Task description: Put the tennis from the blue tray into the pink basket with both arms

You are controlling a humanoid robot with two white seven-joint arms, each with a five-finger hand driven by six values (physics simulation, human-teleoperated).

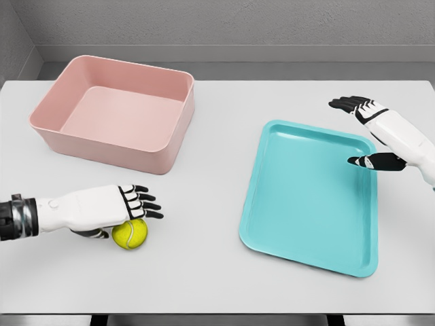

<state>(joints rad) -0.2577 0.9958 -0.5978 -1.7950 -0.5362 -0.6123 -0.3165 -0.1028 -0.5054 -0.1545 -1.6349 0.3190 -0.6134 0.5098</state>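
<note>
Reaching in from the lower left, the robot's left hand [136, 202] rests on top of the yellow tennis ball [130, 234], its dark fingers lying over the upper part of the ball while the thumb sits low behind it, partly hidden; whether the grip is firm or merely touching cannot be told. The ball sits on the white surface [217, 272], in front of the pink basket [166, 146] and left of the blue tray [272, 238], outside both. The basket, at the far left, holds nothing, and the tray, tilted on the right side of the surface, is bare. The right hand [363, 132] hovers over the tray's far right corner, fingers spread and holding nothing; its arm is cut off by the frame's right edge.
</note>
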